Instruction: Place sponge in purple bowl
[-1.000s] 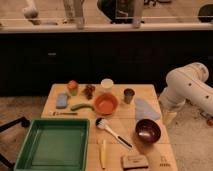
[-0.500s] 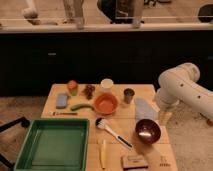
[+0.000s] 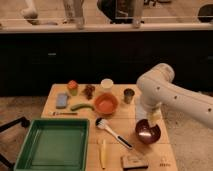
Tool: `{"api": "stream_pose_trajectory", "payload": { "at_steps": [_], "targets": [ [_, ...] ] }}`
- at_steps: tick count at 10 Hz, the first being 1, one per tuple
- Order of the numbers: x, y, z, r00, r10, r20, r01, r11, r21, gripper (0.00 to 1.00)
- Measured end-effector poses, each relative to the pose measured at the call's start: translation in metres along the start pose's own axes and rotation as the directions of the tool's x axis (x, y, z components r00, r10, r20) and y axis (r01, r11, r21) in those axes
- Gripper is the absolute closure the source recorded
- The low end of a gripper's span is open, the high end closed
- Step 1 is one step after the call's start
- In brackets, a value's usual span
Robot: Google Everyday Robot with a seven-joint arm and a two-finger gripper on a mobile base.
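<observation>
The dark purple bowl [image 3: 148, 133] stands near the right edge of the wooden table [image 3: 120, 120]. A tan block with a dark lower edge, which looks like the sponge [image 3: 134, 161], lies at the table's front edge, in front and to the left of the bowl. My white arm [image 3: 170, 95] reaches in from the right. Its gripper [image 3: 153, 117] hangs high above the bowl, well away from the sponge. I see nothing held in it.
A green tray [image 3: 54, 145] fills the front left. An orange bowl [image 3: 106, 104], white cup [image 3: 106, 84], metal cup [image 3: 129, 95], orange container [image 3: 73, 87], blue-grey pad [image 3: 61, 100], green vegetable [image 3: 81, 106], fork [image 3: 62, 113], brush [image 3: 112, 131] and yellow utensil [image 3: 103, 152] lie around.
My arm has swung left from beyond the table's right edge, and the gripper now hangs over the purple bowl. A pale object at the right of the table is now hidden behind the arm.
</observation>
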Motion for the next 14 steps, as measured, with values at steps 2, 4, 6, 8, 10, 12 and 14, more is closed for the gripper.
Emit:
{"api": "stream_pose_trajectory", "payload": {
  "at_steps": [2,4,6,8,10,12,14],
  "targets": [
    [-0.028,-0.010,-0.001,0.997,-0.080,-0.014,0.080,0.997,-0.014,0.20],
    [-0.054,-0.018,0.000,0.986,-0.165,-0.022,0.164,0.986,-0.031,0.20],
    [-0.066,-0.023,0.000,0.977,-0.211,-0.037,0.209,0.977,-0.039,0.20],
    [-0.064,-0.021,0.001,0.978,-0.207,-0.038,0.205,0.978,-0.040,0.20],
    [-0.065,-0.022,0.000,0.977,-0.208,-0.038,0.207,0.978,-0.039,0.20],
    [-0.065,-0.023,0.000,0.977,-0.208,-0.037,0.207,0.978,-0.038,0.20],
    [-0.071,-0.024,-0.003,0.966,-0.255,-0.044,0.254,0.967,-0.017,0.20]
  ]
}}
